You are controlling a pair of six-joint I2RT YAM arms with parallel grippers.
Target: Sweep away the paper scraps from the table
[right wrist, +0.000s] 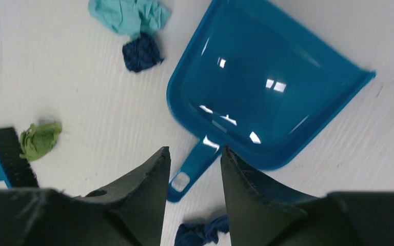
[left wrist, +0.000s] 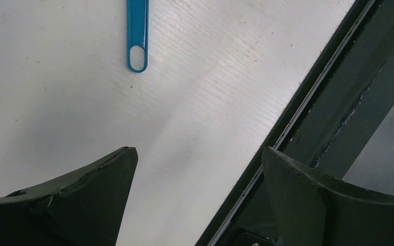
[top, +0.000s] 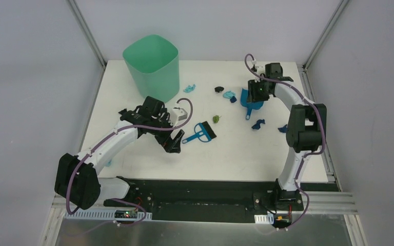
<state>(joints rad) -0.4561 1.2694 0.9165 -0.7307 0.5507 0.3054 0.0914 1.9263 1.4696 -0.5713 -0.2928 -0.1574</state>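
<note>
1 table [top: 236,154] | 1 bin [top: 151,66] | 2 claws: left claw [left wrist: 200,195] gaped empty; right claw [right wrist: 194,152] hovered part open above dustpan [right wrist: 256,87] | 1 brush [top: 201,133] | at least 7 scraps [top: 229,95] lay scattered on table.

Bottom paper scrap [right wrist: 199,234] partly off-frame

Plain grey walls [top: 25,61] are closing in the white table [top: 236,159] on left, right and far sides, silver frame posts [top: 88,33] rising at far corners.

No legible text or markings anywhere.
</note>
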